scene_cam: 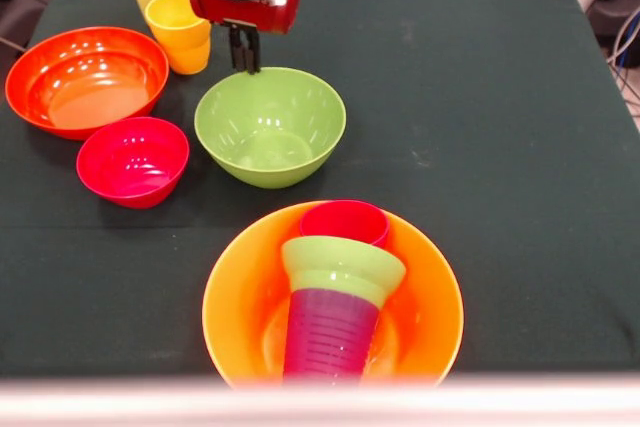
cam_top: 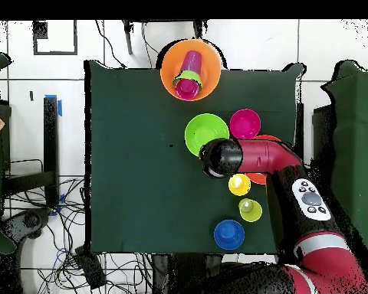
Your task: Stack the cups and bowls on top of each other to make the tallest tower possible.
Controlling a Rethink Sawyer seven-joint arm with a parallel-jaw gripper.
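Nearest the front camera stands the tower: a large yellow-orange plastic bowl (scene_cam: 235,322) holding a ribbed purple cup (scene_cam: 330,335), capped by a small green bowl (scene_cam: 343,269) and red-pink cup (scene_cam: 345,222). Beyond it, the large green bowl (scene_cam: 270,127). At its far rim hangs the gripper (scene_cam: 245,57), fingers pressed together, pinching the rim.

- Open green cloth (scene_cam: 500,97) is seen beside the large green bowl (scene_cam: 270,125) — nothing stands there.
- The other side is crowded by the wide orange-red bowl (scene_cam: 86,79), small red-pink bowl (scene_cam: 132,160) and two yellow cups (scene_cam: 178,32).
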